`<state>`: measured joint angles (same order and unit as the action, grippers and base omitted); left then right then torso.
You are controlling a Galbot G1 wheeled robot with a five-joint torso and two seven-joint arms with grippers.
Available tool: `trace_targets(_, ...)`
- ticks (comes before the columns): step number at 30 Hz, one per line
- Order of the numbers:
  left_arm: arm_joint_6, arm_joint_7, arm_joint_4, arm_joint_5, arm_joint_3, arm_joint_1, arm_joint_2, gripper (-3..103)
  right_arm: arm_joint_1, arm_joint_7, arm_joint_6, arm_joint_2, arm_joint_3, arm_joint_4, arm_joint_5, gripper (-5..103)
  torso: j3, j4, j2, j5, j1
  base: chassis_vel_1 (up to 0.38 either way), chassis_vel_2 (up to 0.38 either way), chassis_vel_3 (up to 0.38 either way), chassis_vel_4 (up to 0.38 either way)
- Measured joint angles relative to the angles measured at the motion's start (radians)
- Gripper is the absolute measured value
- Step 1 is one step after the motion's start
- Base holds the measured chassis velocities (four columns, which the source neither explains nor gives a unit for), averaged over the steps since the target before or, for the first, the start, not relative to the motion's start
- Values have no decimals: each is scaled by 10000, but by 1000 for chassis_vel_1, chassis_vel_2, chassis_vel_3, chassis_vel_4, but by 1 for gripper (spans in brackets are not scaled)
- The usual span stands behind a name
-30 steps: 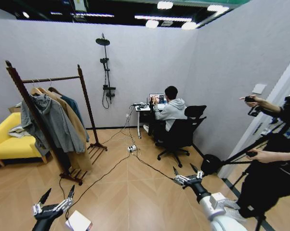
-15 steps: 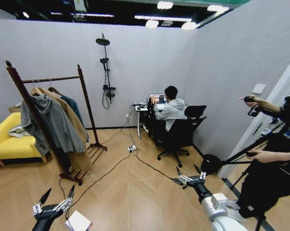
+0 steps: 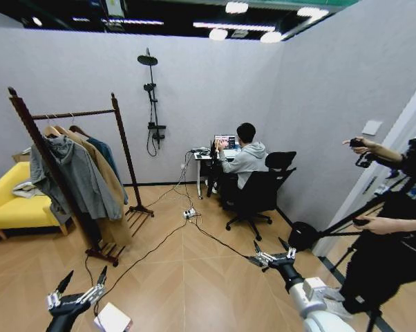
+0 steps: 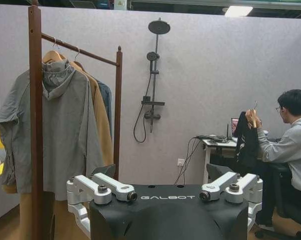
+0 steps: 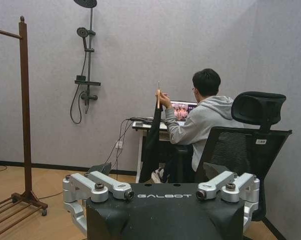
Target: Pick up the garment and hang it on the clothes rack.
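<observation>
The tall dark red-brown wooden clothes rack (image 3: 70, 176) stands at the left of the room, in front of a yellow sofa (image 3: 7, 200) against the far wall. Its two posts end in round finials, one horizontal rail joins them, and a slatted low shelf sits near the floor. A grey hoodie (image 3: 73, 173), a tan coat (image 3: 108, 183) and a dark teal-blue jacket (image 3: 110, 158) hang from the rail on hangers, packed close together.

The black hip-length garment (image 5: 153, 142) is well apart from the rack, at the far side of the room by a small white desk (image 3: 202, 162). A seated person in a light grey hooded top holds it up by its light wooden hanger with a raised hand (image 5: 162, 97), and it hangs straight down beside the desk. The person sits in a black mesh office chair (image 3: 260, 194) facing a laptop.

The left gripper (image 3: 78, 285) hovers low at the near left over the wooden floor, its two dark pointed fingers spread wide apart with nothing between them. The right gripper (image 3: 271, 247) is stretched forward at the near right, pointing toward the chair, its fingers likewise splayed and empty. A black shower fixture (image 3: 151, 97) is mounted on the far wall between the rack and the desk.
</observation>
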<state>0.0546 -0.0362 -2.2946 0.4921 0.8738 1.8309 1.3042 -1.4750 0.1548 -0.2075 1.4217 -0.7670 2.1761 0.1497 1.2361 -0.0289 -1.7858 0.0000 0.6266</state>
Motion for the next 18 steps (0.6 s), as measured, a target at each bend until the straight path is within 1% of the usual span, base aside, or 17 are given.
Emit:
trace_targets(5, 0, 0, 0, 0, 0, -1, 0, 100, 7, 3, -12, 13, 46, 0, -13, 100, 1, 1, 1, 0, 2, -124, 133, 134, -140)
trace_targets(18, 0, -1, 0, 0, 0, -1, 0, 100, -3, 38, -34, 51, 102, -6, -46, 100, 2, 1, 5, 0, 9, -202, 197, 192, -182)
